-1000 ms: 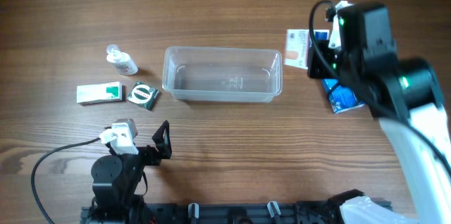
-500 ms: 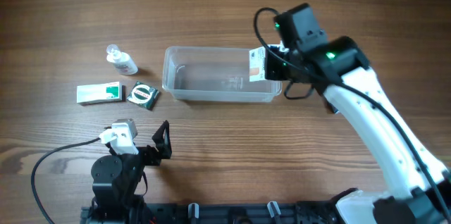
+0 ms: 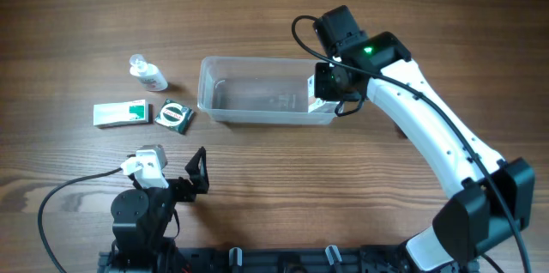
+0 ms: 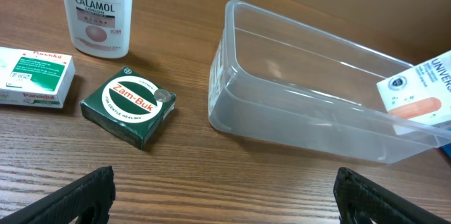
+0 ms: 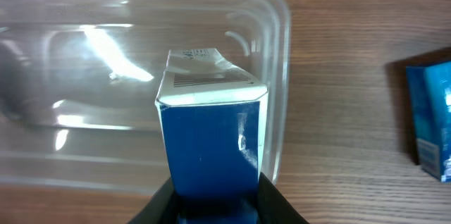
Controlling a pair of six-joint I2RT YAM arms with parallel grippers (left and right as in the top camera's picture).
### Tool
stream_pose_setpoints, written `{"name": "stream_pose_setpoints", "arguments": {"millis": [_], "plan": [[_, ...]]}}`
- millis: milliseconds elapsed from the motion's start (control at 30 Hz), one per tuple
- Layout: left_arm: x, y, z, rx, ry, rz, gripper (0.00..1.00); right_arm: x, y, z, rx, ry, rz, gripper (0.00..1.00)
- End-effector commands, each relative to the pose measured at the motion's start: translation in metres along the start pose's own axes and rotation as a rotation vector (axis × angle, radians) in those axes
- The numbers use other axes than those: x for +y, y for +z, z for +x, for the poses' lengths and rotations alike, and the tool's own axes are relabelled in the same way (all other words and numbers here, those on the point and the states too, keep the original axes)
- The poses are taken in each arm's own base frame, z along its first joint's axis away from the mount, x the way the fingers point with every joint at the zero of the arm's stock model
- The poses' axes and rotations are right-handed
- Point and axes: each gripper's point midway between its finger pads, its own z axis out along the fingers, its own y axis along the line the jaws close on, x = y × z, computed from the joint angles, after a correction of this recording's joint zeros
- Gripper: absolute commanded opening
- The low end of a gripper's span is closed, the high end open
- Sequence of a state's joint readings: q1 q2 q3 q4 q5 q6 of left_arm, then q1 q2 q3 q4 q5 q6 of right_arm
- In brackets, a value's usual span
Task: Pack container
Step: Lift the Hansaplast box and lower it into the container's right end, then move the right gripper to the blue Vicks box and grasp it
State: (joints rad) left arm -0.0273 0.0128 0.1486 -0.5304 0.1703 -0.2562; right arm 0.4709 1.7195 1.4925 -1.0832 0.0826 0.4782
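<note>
Counter: wooden, carries everything.
Container: clear tub at mid-counter, apparently empty.
Right hand: narrow grip on the plaster box, held over the tub's right end; this is the placing step.
Left hand: wide, holding nothing.
Plaster box: possibly not yet on the tub floor. The next move calls for lowering it, then letting go.

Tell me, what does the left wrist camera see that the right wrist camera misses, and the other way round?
Only the left wrist: a Calamol bottle, a green Zam-Buk box and a white and green box, all left of the container. Only the right wrist: a blue packet lying outside the container, and the right claw shut on the carton. Both: the clear container and the carton held at its end.
</note>
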Motion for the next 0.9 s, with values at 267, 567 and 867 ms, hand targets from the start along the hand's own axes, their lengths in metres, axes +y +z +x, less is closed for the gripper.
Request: {"name": "stream_pose_setpoints", "arguments": {"millis": [267,567,867], "plan": [[-0.002,0.0,-0.001,-0.008,0.017,0.011,1.0,-0.015,0.034,-0.006,0.014,-0.048,0.141,0.27],[-0.002,0.0,-0.001,-0.008,0.016,0.011,1.0,-0.012,0.057,-0.007,0.034,-0.05,0.151,0.38],[-0.002,0.0,-0.001,-0.008,0.016,0.011,1.0,-0.01,0.051,-0.013,0.015,-0.048,0.142,0.65]]}}
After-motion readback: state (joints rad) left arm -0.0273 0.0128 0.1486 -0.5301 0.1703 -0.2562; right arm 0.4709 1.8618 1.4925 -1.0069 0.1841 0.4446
